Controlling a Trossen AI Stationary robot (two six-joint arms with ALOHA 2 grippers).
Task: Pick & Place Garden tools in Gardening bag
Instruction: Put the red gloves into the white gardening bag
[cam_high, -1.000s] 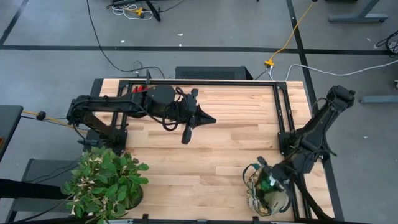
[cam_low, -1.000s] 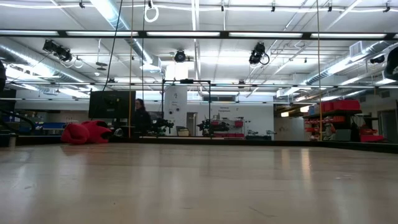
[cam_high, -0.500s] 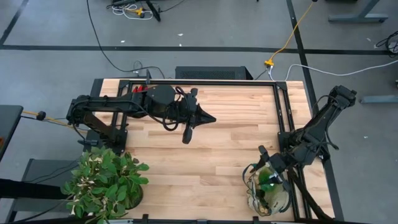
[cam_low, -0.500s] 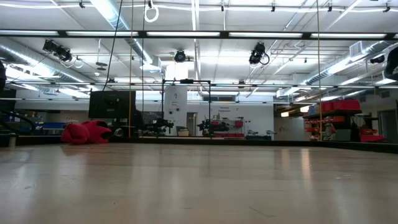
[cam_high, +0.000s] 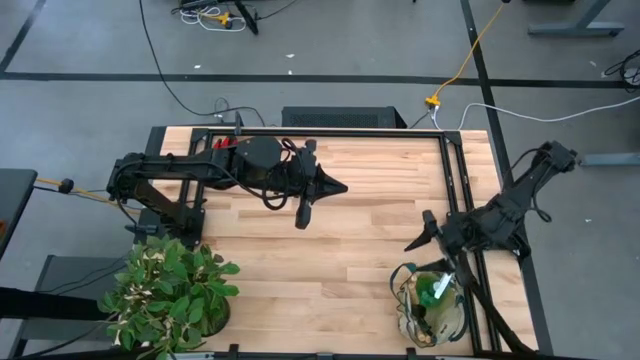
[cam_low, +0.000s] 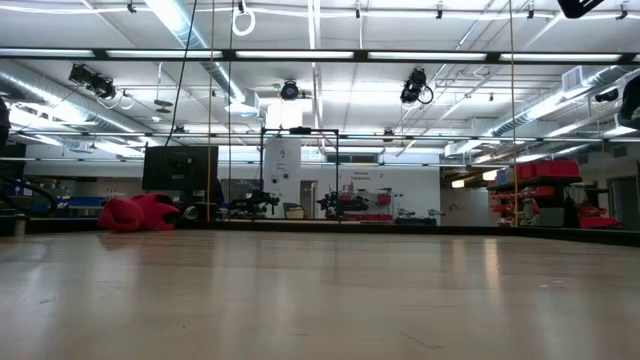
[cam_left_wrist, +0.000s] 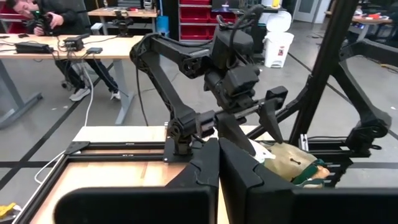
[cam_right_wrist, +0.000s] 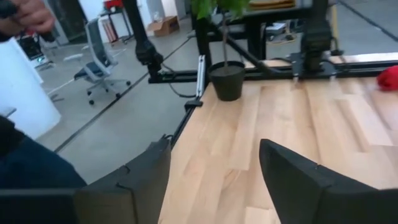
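The beige gardening bag (cam_high: 430, 308) with dark green trim stands at the table's near right corner; a green-and-white item (cam_high: 432, 292) sticks out of its open top. The bag also shows in the left wrist view (cam_left_wrist: 287, 163). My right gripper (cam_high: 418, 232) is open and empty, above the table just beyond the bag's far side; its own view (cam_right_wrist: 214, 177) looks across the bare wood. My left gripper (cam_high: 338, 188) is shut and empty, held over the table's far middle. Red gloves (cam_right_wrist: 390, 78) lie near the left arm's base (cam_high: 226, 143).
A leafy potted plant (cam_high: 170, 290) stands at the table's near left corner, its dark pot (cam_right_wrist: 227, 81) on the wood. Black frame rails (cam_high: 340, 132) run along the far edge and the right side. Bare wood lies between the two arms. A person sits at a desk beyond the table (cam_left_wrist: 43, 15).
My right gripper has drawn up and back out of the bag's mouth, toward the table's far edge, and has tipped a little further up, to nearly level. The green-and-white item stays in the bag. My left arm has kept still.
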